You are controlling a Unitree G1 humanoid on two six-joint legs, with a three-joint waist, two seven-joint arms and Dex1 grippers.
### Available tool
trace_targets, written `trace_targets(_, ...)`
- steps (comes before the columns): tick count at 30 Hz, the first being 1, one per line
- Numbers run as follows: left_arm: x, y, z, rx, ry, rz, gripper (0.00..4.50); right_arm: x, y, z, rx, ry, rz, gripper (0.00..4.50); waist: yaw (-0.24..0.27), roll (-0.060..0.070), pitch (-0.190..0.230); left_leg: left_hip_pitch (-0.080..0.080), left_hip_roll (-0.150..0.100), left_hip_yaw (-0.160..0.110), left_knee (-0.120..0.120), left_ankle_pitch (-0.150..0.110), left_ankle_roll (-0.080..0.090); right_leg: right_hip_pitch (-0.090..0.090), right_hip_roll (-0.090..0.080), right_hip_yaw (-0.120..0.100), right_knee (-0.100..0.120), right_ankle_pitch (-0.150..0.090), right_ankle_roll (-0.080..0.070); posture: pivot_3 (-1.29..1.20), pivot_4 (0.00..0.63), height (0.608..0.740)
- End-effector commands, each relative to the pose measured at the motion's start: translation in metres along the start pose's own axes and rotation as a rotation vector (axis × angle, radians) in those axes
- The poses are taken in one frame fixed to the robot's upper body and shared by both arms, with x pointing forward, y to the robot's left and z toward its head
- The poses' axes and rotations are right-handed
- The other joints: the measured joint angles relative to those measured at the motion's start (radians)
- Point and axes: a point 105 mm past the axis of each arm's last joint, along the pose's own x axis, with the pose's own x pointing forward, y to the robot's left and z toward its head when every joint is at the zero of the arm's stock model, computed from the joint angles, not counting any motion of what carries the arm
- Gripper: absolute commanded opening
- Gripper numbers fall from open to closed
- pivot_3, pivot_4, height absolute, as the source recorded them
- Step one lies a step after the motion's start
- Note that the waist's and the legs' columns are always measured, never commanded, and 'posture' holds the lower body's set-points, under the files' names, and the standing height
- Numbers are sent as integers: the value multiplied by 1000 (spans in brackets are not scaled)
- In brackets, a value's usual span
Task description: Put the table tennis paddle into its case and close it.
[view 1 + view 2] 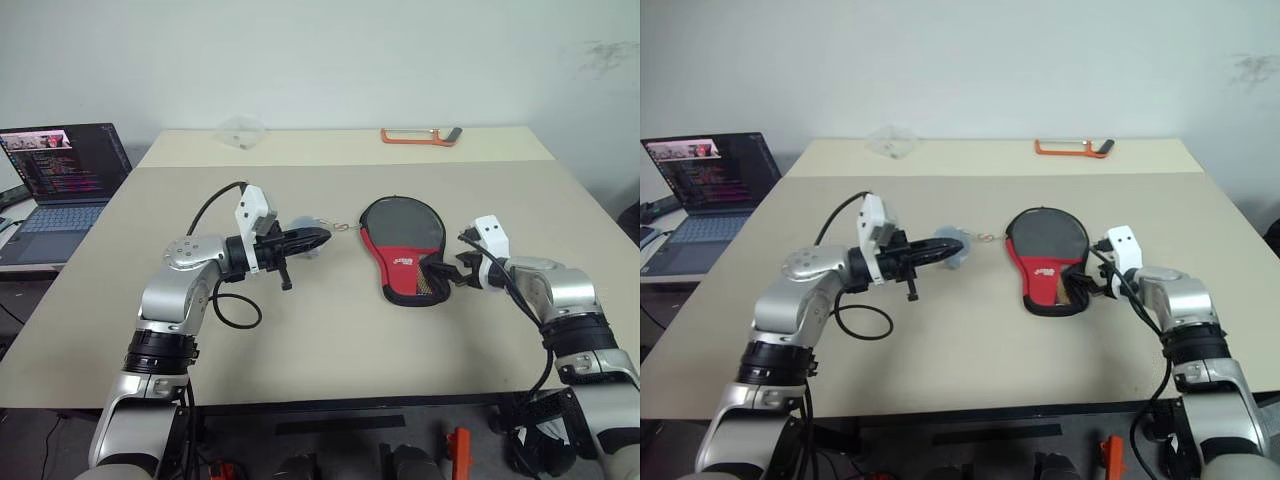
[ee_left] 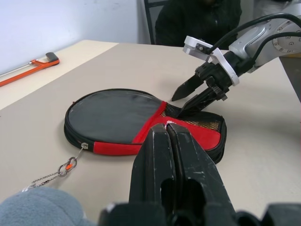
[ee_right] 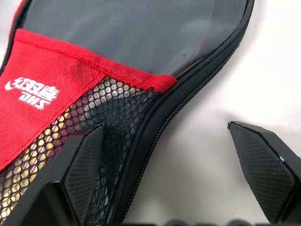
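Left eye view, right arm [image 1: 560,300] angled down, fingers [image 3: 84,165] spread at case [image 1: 405,250]

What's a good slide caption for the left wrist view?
Shut left gripper faces the closed case while the open right gripper reaches its mesh end.

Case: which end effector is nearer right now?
Right. The right end effector is open at the case's narrow mesh end, one finger over the mesh. The left end effector is shut and off the case's round end, with table between them.
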Motion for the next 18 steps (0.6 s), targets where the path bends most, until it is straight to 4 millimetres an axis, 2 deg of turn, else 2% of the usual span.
trace_targets(1,-3,1,15,47,-34,6,80,5,1,5,-57,3,10,4500,-1,0,0,0,0,0,0,0,0,0,0,0,0,0,0,0,150,740)
trace_targets(5,-3,1,14,49,-31,7,80,13,9,0,-112,39,45,4500,-2,0,0,1,0,0,0,0,0,0,0,0,1,0,-1,0,150,740)
trace_targets(8,-4,1,14,50,-29,6,0,19,18,-2,-142,58,75,3890,-8,0,-1,2,1,0,0,0,0,0,1,0,1,1,-1,0,150,740)
trace_targets(18,-10,-3,7,40,0,-3,0,30,36,-10,-34,98,183,625,-25,0,-2,7,1,0,0,0,0,5,2,1,1,1,-2,0,150,740)
